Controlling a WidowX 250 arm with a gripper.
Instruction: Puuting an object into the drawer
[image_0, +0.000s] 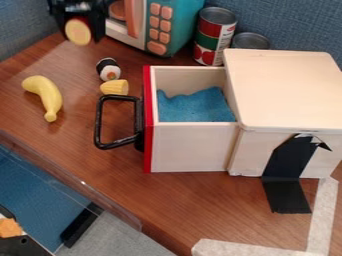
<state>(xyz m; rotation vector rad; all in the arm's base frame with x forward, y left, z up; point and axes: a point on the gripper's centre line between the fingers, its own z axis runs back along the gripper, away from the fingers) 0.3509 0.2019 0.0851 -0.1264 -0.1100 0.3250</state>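
Black gripper (80, 31), upper L of frame, holds a round toy piece (78, 32) btwn its two fingers, one at either side of the rim; they stand apart by abt the piece's width. The pale yellow flat face, edged in dark red, is turned to the camera, well apart fr. the open drawer (192, 147) at center.

The piece is prob. light, stiff plastic or wood: no give under a squeeze, little risk of breakage, but smooth, so a hold too near the rounded edge cd let it twist or slip. Best grip is prob. across the middle, fingers on opp. sides, w/ only moderate pressure. Dropped low, it shd land quietly on the blue cloth (194, 107) inside; let go high, it cd bounce or roll.

Drawer, w/ red front (147, 120) & black handle (99, 122), juts L fr. the wooden cabinet (284, 92). Next move, by this view: carry the piece R & down, above the handle & front, then release over the cloth. Main risk: clipping the front's top edge. Also on the table (180, 200): banana (45, 95), L of frame; sushi roll (108, 69) & corn piece (114, 87), just L of the drawer.
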